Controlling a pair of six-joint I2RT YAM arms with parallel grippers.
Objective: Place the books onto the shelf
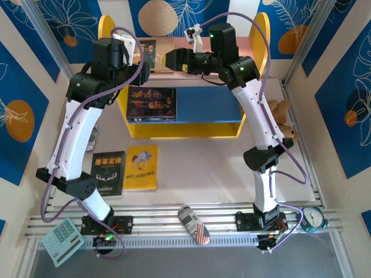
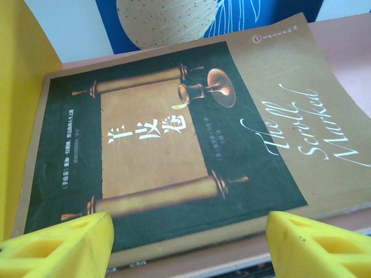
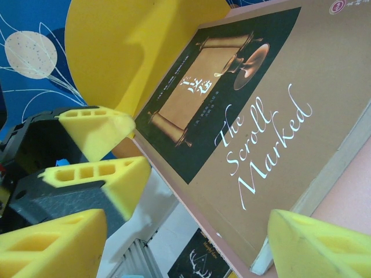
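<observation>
Lower left, top view: black paperback (image 1: 108, 173) and yellow paperback (image 1: 141, 167) lie flat nearest the left arm (image 1: 75, 133). Upper centre, left gripper (image 2: 188, 223) and right gripper (image 3: 188, 214) gape empty beside the brown scroll-cover book (image 2: 174, 145) on the pink shelf board (image 2: 348, 46).

Book (image 2: 174, 133), right corner cropped in left wrist view, small print illegible

A calculator (image 1: 62, 240), a can (image 1: 194, 225) and a teal clock (image 1: 313, 218) lie along the near edge (a plush toy (image 1: 282, 119) farther back)
</observation>
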